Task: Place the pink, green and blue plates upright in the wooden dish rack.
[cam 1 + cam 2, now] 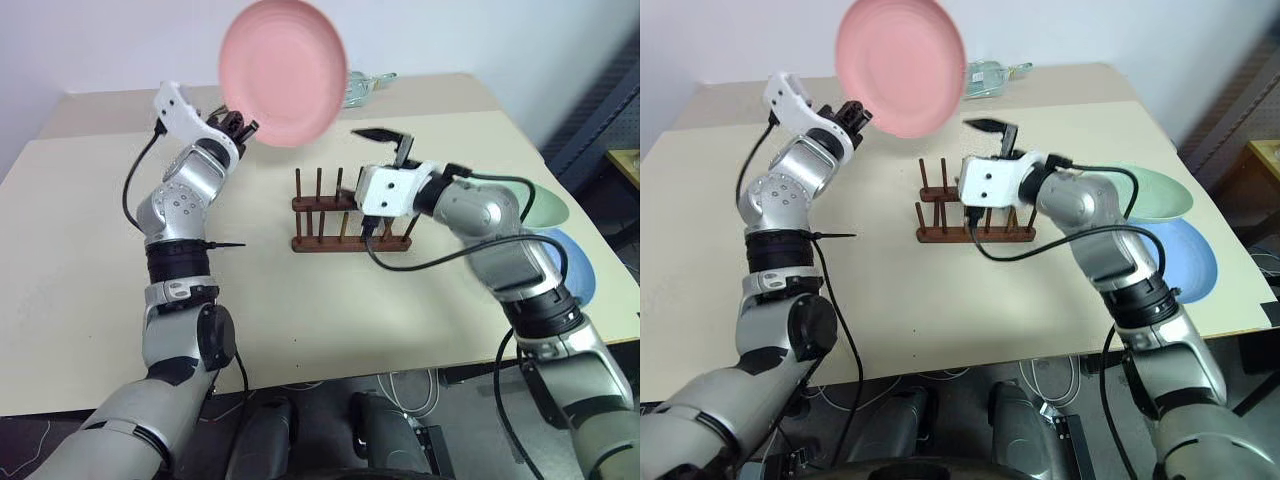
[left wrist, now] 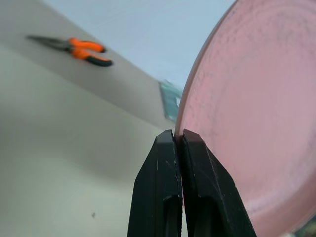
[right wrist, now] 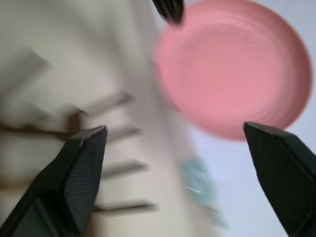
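Left gripper (image 1: pixel 240 128) clamped on rim of pink plate (image 1: pixel 284 72), held high at upper centre, above rack (image 1: pixel 352 212) mid-frame; right gripper (image 1: pixel 390 140) agape nearby; advisable to lower edge-first between pegs.

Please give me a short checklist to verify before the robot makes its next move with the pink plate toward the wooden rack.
1. Left gripper is shut on the rim of the pink plate: ok.
2. Pink plate is lifted off the table, held roughly on edge: ok.
3. Right gripper is open, holds nothing and faces the pink plate: ok.
4. Wooden dish rack slots are free: ok, no plate stands between the pegs.
5. Right arm is out of the way of the rack: not ok, it hangs over the rack's right end.
6. Green plate and blue plate wait flat at the table's right side: ok.
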Available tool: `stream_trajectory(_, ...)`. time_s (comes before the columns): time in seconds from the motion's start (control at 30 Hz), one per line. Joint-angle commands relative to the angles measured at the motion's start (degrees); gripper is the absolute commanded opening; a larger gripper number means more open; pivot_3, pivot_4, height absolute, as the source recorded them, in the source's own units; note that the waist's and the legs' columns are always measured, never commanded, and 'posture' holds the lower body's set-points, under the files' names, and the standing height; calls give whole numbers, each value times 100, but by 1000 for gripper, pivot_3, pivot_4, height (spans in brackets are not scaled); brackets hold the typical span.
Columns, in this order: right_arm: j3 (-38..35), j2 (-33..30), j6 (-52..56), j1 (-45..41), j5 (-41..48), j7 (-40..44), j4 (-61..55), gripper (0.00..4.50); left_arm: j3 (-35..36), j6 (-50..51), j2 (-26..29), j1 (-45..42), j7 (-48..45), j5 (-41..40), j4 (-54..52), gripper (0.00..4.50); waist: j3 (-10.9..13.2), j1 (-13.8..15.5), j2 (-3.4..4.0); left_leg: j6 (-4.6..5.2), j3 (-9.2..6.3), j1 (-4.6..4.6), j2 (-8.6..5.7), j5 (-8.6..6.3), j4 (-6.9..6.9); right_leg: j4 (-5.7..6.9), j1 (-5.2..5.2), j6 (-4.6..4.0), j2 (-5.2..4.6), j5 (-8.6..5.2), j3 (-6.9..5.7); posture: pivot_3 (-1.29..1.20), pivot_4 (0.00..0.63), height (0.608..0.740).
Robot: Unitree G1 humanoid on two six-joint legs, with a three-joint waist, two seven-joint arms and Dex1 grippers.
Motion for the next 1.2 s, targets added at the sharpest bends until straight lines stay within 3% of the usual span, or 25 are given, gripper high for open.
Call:
stream_trajectory(0.03, 85, -184, -552, -248, -698, -510, 270, 4500, -208, 645, -92, 33, 438, -133, -1017, 35, 0, 0, 0, 0, 1, 0, 0, 0, 1, 0, 0, 0, 0, 0, 0, 0, 150, 739)
stream_trajectory(0.23, 373, -336, -1067, -344, -1814, -1329, 947, 4500, -447, 1737, -457, -36, 955, -326, -1921, 35, 0, -7, 0, -10, 6, 0, 0, 6, 1, 0, 0, 0, 2, 0, 4, 0, 150, 739)
stream_trajectory(0.4, 397, -285, -1080, -310, -2172, -1691, 1313, 4500, -361, 2325, -792, 74, 1115, -527, -2186, 35, 1, 2, -1, -18, 7, 0, 0, 11, 1, -2, 1, -1, 3, 0, 5, 0, 150, 739)
stream_trajectory(0.67, 307, -255, -989, -286, -2280, -1911, 1318, 586, -267, 2713, -1038, 241, 1158, -619, -2357, 0, 1, -8, -1, -26, 9, 2, 3, 16, 0, -2, 1, -2, 10, -1, 10, 0, 150, 739)
stream_trajectory(0.7, 306, -259, -1002, -280, -2281, -1912, 1300, 32, -188, 2661, -1098, 238, 1184, -646, -2341, 292, 0, -5, -3, -26, 9, 2, 3, 16, 1, -3, 2, -2, 10, -1, 9, 0, 150, 739)
stream_trajectory(0.77, 310, -260, -1027, -260, -2293, -1894, 1275, 0, -41, 2476, -1183, 206, 1193, -684, -2312, 987, 0, 2, -3, -26, 9, 4, 3, 16, 2, -6, 7, -2, 10, -1, 9, 0, 150, 739)
stream_trajectory(0.87, 286, -282, -1021, -226, -2312, -1903, 1207, 0, 221, 1700, -1190, 44, 1031, -679, -2315, 2537, 1, 6, -3, -26, 9, 3, 2, 16, 4, -7, 8, -2, 9, -1, 9, 0, 150, 739)
stream_trajectory(0.97, 118, -318, -922, -165, -2214, -1918, 1102, 0, 215, 903, -799, -26, 812, -302, -2218, 4074, 1, -22, -2, -27, 11, 4, 3, 16, 1, -7, 6, -2, 10, -1, 10, 0, 150, 739)
stream_trajectory(1.1, -556, -156, -701, 196, -1329, -1887, 688, 0, -589, -229, 347, 450, 70, 956, -2079, 4074, 1, -23, -1, -34, 13, 8, 9, 21, -8, -5, 4, -6, 18, 0, 12, 0, 150, 739)
stream_trajectory(1.2, -1309, 304, -265, 671, 185, -1468, -126, 0, -1094, -1124, 1101, 1115, -606, 1725, -2013, 4074, 1, -10, 1, -31, 12, 8, 9, 19, -8, -8, 6, -7, 16, 1, 14, 0, 150, 739)
